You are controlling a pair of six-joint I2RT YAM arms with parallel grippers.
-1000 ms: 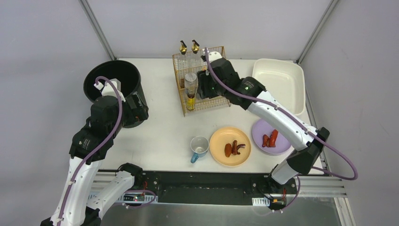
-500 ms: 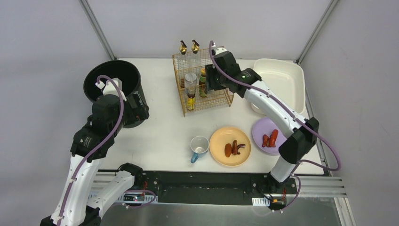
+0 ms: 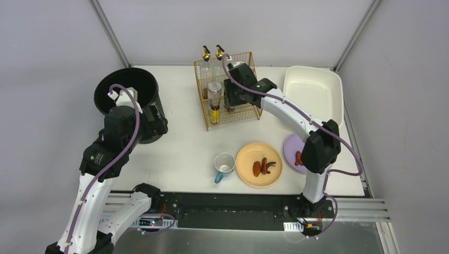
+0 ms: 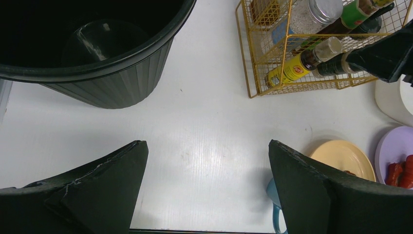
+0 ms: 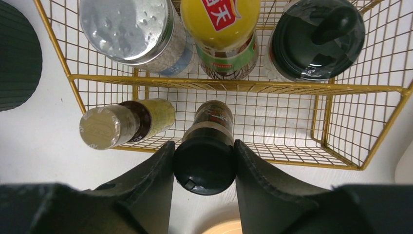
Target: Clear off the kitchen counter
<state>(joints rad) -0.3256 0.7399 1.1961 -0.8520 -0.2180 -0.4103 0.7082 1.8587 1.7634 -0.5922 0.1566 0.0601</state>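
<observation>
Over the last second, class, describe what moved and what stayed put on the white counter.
The right arm's elbow folded inward to the left, now overhanging the round purple plate. The right gripper, shut on the black-capped dark bottle, shifted sideways and came down lower at the gold wire rack. The open left gripper, ribbed black plastic bin, blue-handled mug and round orange plate stayed put.

The left arm [image 3: 87, 198], at lower left, and the right arm [image 3: 288, 108], right of centre, have white shells with black joint housings. A purple cable [image 3: 135, 127] loops along each. The claw fingers [image 4: 316, 195] are matte black wedges, and what look like red wires sit at the bases [image 3: 312, 225].
</observation>
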